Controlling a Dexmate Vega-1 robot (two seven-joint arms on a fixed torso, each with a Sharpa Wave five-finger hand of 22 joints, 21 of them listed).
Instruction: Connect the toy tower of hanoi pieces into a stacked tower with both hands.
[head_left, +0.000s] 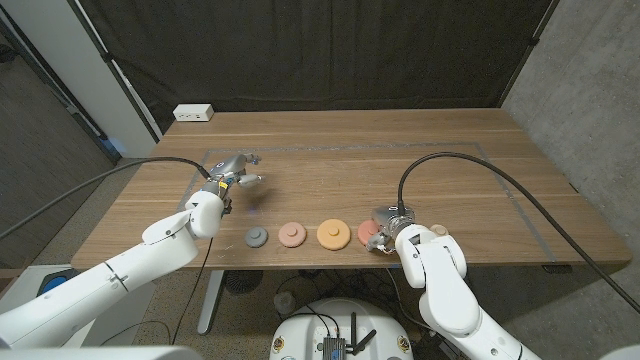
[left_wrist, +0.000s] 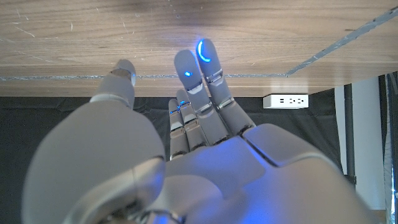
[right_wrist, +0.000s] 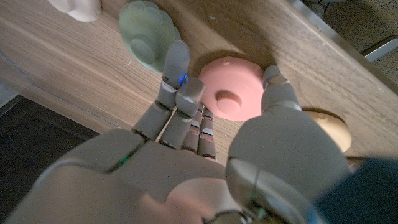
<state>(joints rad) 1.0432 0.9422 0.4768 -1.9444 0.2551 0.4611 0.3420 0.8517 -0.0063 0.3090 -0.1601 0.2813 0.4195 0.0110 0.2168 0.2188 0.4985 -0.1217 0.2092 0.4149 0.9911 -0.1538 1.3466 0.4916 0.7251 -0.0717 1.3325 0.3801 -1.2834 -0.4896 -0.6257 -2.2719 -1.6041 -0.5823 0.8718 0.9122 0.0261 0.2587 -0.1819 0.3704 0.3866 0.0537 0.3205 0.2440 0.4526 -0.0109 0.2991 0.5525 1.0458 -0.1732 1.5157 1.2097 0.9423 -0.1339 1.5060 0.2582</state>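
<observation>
Several round tower discs lie in a row near the table's front edge: a grey disc (head_left: 257, 238), a salmon disc (head_left: 291, 234), an orange disc (head_left: 333, 234) and a pink disc (head_left: 368, 233) (right_wrist: 233, 93). My right hand (head_left: 387, 220) (right_wrist: 205, 124) is down at the table, closed on the pink disc, fingers (right_wrist: 177, 68) on one side and thumb on the other. Just beyond the fingers sit a pale green disc (right_wrist: 148, 37) and a white piece (right_wrist: 78, 7). My left hand (head_left: 236, 170) (left_wrist: 193, 124) is well behind the row, at the left, fingers stretched out and empty.
A white power strip (head_left: 194, 113) (left_wrist: 285, 100) lies at the table's back left edge. A small pale piece (head_left: 437, 231) sits right of my right hand. Thin tape lines (head_left: 500, 180) mark a rectangle on the wooden table (head_left: 350, 150).
</observation>
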